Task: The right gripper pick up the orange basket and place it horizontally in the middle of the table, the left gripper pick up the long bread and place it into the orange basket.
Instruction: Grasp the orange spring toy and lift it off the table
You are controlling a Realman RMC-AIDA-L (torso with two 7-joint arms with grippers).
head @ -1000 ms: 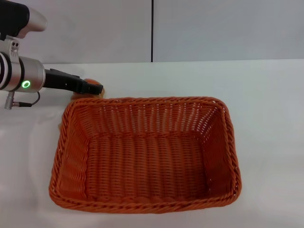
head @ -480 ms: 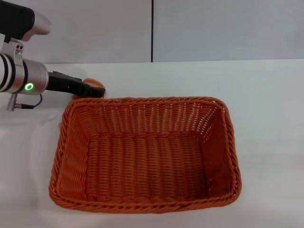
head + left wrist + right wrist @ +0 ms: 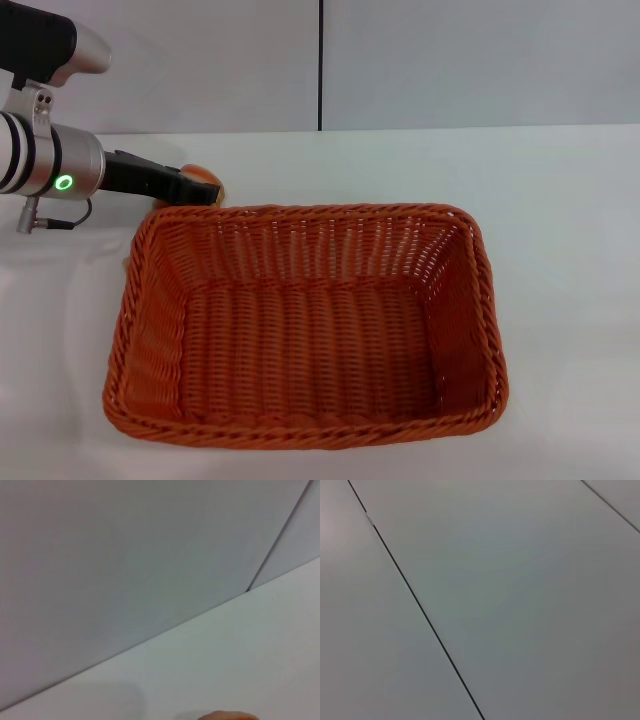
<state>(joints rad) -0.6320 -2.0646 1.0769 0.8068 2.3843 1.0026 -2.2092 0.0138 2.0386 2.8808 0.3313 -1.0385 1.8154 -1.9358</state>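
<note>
Here the orange basket point(image 3: 305, 325) blocks the long bread point(image 3: 200, 175).

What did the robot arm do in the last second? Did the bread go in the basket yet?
The left gripper barely moved, just slightly toward the robot's right, near the far rim of the orange basket, and it is open, not holding the long bread. The bread isn't in the basket yet. The basket stayed put on the table, and nothing is inside it.
</note>
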